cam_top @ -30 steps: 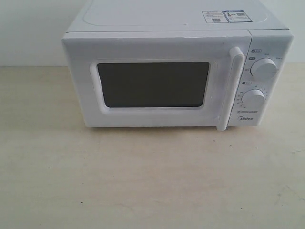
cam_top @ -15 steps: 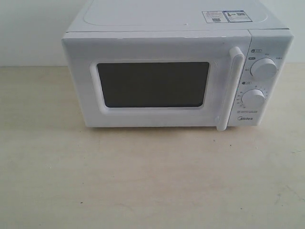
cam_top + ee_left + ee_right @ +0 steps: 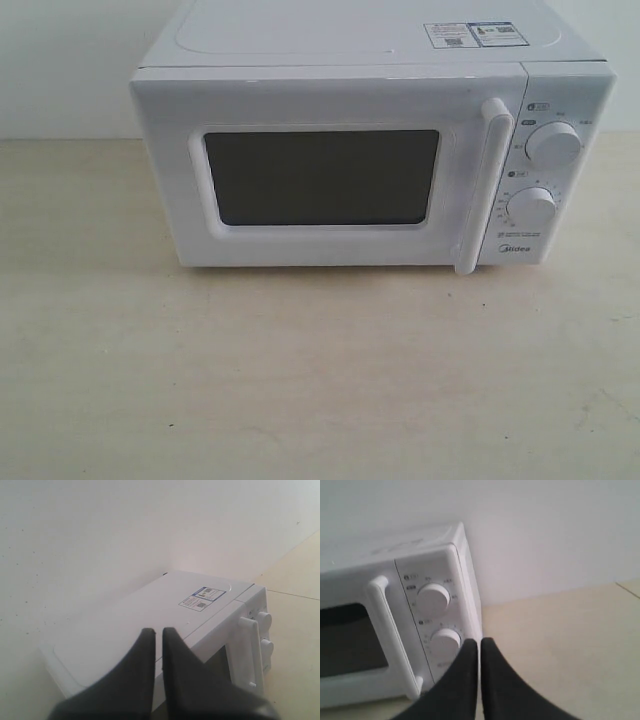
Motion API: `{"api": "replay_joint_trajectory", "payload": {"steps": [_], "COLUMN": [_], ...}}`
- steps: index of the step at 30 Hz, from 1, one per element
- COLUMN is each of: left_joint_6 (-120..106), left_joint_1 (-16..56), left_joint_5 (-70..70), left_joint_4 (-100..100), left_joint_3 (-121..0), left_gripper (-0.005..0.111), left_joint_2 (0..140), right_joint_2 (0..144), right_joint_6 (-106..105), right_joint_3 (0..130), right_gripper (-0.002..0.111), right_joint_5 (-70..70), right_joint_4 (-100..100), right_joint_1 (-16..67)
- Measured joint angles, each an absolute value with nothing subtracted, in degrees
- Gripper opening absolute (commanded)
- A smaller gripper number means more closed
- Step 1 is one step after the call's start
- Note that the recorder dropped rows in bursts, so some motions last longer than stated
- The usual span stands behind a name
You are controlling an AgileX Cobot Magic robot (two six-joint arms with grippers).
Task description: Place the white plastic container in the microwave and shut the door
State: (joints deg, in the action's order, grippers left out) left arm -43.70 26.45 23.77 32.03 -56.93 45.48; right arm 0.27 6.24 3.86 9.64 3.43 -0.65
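The white microwave (image 3: 370, 160) stands on the table with its door (image 3: 320, 175) shut; the vertical bar handle (image 3: 484, 185) sits beside two round dials (image 3: 553, 143). No white plastic container shows in any view. My left gripper (image 3: 158, 631) is shut with nothing held, raised off the microwave's (image 3: 165, 610) left side and looking across its top. Off the right side of the microwave (image 3: 395, 615), my right gripper (image 3: 479, 641) is also shut and empty, well short of the dials. Neither gripper appears in the exterior view.
A pale wooden table (image 3: 320, 380) stretches in front of the microwave. A white wall (image 3: 60, 60) rises behind it. Stickers (image 3: 475, 34) lie on the microwave's top at the right.
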Motion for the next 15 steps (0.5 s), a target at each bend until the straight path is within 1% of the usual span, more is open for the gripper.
{"api": "replay_joint_trajectory", "payload": {"steps": [6,15], "left_joint_6": [-43.7,-43.7], "left_joint_1": [26.5,26.5], "left_joint_5": [23.8,23.8], "left_joint_4": [32.0,32.0], "left_joint_3": [-56.9,-56.9], "left_gripper": [0.004,0.004], "left_joint_2": [45.5,45.5], "right_joint_2": [0.3,0.3], "right_joint_6": [6.3,6.2], "right_joint_3": [2.2,0.3], "right_gripper": [0.000,0.000], "right_joint_5": [17.0,20.2], "right_joint_4": [1.4,-1.3], "right_joint_1": [-0.7,-0.7]}}
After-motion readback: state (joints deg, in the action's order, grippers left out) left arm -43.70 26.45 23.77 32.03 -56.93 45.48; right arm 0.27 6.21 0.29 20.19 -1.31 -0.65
